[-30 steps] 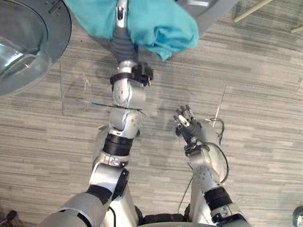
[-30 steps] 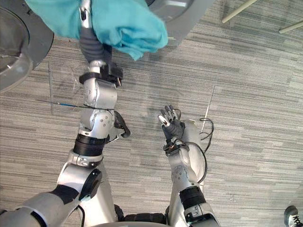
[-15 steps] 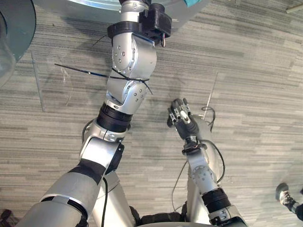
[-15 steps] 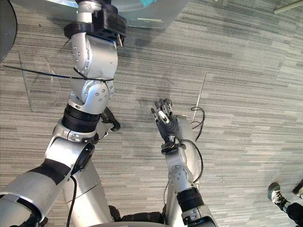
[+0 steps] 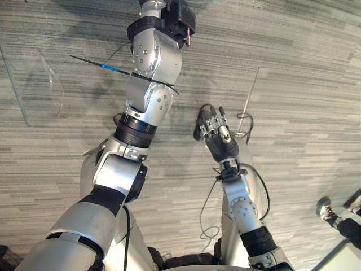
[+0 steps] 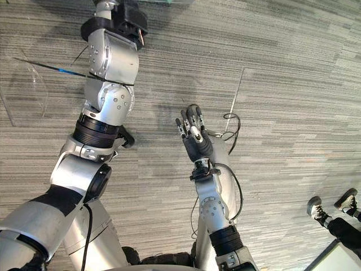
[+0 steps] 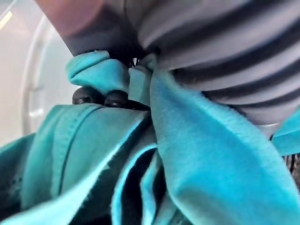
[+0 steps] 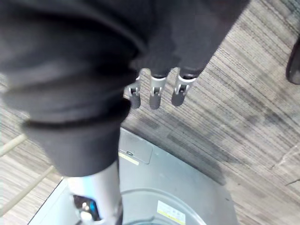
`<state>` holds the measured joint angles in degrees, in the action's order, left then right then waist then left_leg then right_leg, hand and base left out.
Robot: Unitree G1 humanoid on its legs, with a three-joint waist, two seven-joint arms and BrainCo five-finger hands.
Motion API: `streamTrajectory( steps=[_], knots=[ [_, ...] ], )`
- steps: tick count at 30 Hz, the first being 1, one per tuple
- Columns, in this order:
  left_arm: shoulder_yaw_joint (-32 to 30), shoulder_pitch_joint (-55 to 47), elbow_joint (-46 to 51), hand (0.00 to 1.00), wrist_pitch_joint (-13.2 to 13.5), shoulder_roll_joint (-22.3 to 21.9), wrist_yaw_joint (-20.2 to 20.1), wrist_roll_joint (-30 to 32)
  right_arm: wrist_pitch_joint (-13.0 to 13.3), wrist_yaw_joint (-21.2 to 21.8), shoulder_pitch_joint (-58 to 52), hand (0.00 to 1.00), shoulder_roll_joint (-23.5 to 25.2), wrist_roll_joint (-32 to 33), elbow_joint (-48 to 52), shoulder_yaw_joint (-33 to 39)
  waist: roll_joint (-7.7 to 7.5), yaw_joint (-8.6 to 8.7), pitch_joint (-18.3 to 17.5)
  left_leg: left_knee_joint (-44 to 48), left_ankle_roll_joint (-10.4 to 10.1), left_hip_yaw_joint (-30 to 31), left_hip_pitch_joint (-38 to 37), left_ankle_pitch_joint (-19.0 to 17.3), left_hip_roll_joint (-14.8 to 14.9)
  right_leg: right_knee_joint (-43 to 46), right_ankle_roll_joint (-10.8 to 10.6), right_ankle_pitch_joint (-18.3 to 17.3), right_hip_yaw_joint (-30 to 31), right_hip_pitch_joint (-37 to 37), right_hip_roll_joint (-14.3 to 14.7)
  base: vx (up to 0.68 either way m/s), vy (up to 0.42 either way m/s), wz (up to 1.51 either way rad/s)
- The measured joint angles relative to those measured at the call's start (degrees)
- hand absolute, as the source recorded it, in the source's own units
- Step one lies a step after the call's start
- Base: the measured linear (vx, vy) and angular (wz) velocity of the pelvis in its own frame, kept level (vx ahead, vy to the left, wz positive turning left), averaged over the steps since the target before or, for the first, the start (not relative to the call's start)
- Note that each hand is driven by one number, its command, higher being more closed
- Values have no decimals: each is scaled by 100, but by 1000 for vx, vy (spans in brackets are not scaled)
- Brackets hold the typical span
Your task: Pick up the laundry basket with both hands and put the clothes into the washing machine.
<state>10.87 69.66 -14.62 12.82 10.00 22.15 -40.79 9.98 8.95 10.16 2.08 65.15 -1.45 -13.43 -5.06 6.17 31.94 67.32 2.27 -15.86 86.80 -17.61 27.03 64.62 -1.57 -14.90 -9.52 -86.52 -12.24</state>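
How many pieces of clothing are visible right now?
1: a teal garment, bunched in the grip of the left hand, seen in the left wrist view. Its folds could hide another piece.

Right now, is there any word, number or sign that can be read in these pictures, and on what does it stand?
No text can be read.
Sticker with a yellow band on the washing machine: too blurred to read.
Small pale label on the same grey panel: too blurred to read.
Teal cloth: no print shows on it.
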Motion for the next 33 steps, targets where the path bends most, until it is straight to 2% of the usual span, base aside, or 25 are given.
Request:
streamTrajectory(
  steps=[6, 10, 12, 17, 19, 22, 26, 31, 33],
  knots=[
    [-10, -1, -248, 100, -26, 51, 43, 326, 90, 3, -175, 0, -25, 7, 334, -6, -5, 6, -3, 101, -1, 16, 162, 0, 0, 180, 59, -87, -2, -197, -79, -51, 12, 7],
    [2, 89, -589, 100, -254, 177, 52, 559, 87, 4, -179, 0, -25, 11, 368, -38, -6, 43, -3, 103, -1, -1, 184, 0, 8, 171, 61, -85, 3, -225, -80, -48, 20, -1],
    [21, 504, -752, 100, -342, 496, 55, 555, 86, 6, -242, 0, -25, 15, 532, -93, -9, 83, -4, 103, 6, -30, 252, 5, 17, 172, 67, -80, 14, -313, -79, -35, 25, -2],
    [17, 1514, -1105, 100, -366, 1207, 75, 554, 83, 12, -272, 0, -26, 18, 586, -100, -11, 79, -5, 114, 16, -103, 251, 12, 99, 174, 71, -78, -5, -338, -55, -22, 19, -4],
    [-12, 1921, -1378, 100, -419, 1482, 124, 733, 78, 19, -274, 0, -29, 17, 586, -97, -12, 77, -5, 109, 16, -150, 213, 12, 111, 172, 72, -78, 17, -336, -54, -18, 13, -1],
    [-66, 2431, -1770, 100, -576, 1995, 192, 1188, 73, 55, -282, 0, -40, 18, 581, -71, -12, 52, -6, 105, 16, -224, 146, 12, 189, 133, 101, -58, 27, -297, -6, -49, 29, -8],
    [-266, 2827, -2210, 100, -975, 2467, 410, 2288, 72, 148, -322, 0, -145, 74, 569, 0, -19, -38, -10, 44, 16, -319, -13, 12, 302, 32, 135, -33, 17, -184, 78, -42, 21, -11],
    [-361, 2945, -2343, 100, -1390, 2611, 592, 3479, 72, 264, -337, 0, -257, 184, 566, 60, -19, -66, -10, -43, 16, -377, -144, 12, 312, -62, 136, -30, 15, -72, 114, -21, 13, -2],
    [-283, 2973, -2345, 100, -1572, 2596, 702, 4320, 75, 295, -337, 0, -263, 195, 564, 71, -19, -66, -10, -44, 16, -447, -169, 12, 358, -81, 136, -30, 14, -55, 121, -11, 17, -1]
  ],
)
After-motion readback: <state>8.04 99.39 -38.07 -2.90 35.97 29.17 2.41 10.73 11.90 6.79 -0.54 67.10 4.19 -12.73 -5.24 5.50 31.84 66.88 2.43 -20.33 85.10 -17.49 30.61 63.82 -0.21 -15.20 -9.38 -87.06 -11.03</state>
